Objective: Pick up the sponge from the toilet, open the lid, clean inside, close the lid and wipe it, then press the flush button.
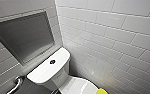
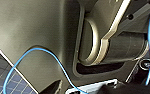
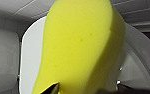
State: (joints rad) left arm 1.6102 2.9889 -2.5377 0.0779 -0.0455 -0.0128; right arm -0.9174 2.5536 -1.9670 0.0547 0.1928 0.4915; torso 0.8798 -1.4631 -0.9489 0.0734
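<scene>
1. Your right pincer [image 3: 55,90] is clamped on the sponge [image 3: 81,47]. The yellow block narrows at the pinch and bulges wide beyond it.
2. In the head view the sponge is at the bottom edge, over the front end of the toilet [image 1: 58,79], at the right side of the lid [image 1: 77,86].
3. In the right wrist view the glossy white lid is directly behind the sponge. You can't tell whether they touch.
4. The flush button [image 1: 52,61] is dark, round and centred on the tank top [image 1: 42,72], well apart from the sponge.
5. Left pincer: you can't tell whether it is open or closed. The left wrist view gives you the robot's own dark panel, a blue cable [image 2: 53,56] looping across it, and dark tiled floor [image 2: 2,83] in one corner.
6. The tiled wall [image 1: 111,37] runs close along the toilet's right side.
7. A recessed niche [image 1: 26,37] sits in the wall above the tank.
8. A metal grab bar [image 1: 16,84] is just left of the tank.
</scene>
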